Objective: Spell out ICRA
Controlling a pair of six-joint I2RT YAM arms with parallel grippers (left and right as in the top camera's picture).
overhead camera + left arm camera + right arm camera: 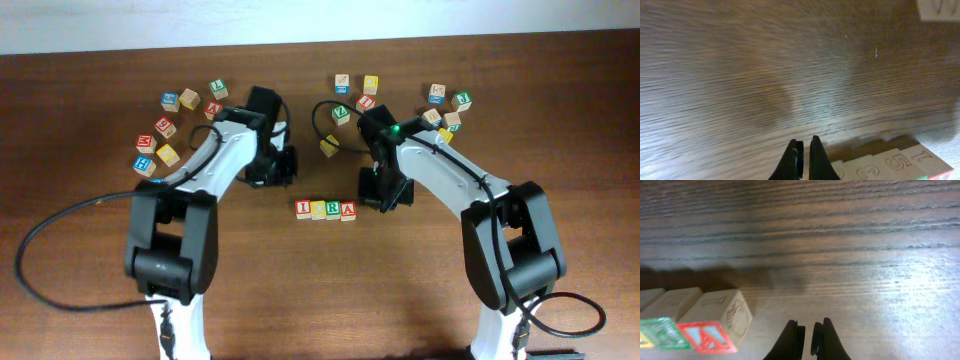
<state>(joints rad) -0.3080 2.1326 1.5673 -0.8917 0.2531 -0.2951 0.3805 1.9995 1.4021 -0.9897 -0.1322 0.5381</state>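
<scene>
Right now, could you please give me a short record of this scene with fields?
word row: I cube, C cube, R cube, A cube, side by side in a line
left end effector: shut, empty, beside the row
right end effector: shut, empty, beside the A cube
spare cubes: scattered clusters beyond the row

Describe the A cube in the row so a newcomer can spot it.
At the centre of the brown wooden table lies a row of four small wooden letter cubes. The red-faced A cube is its end nearest the right hand, beside the green-faced R cube; the red-faced I cube sits at the far end.
</scene>
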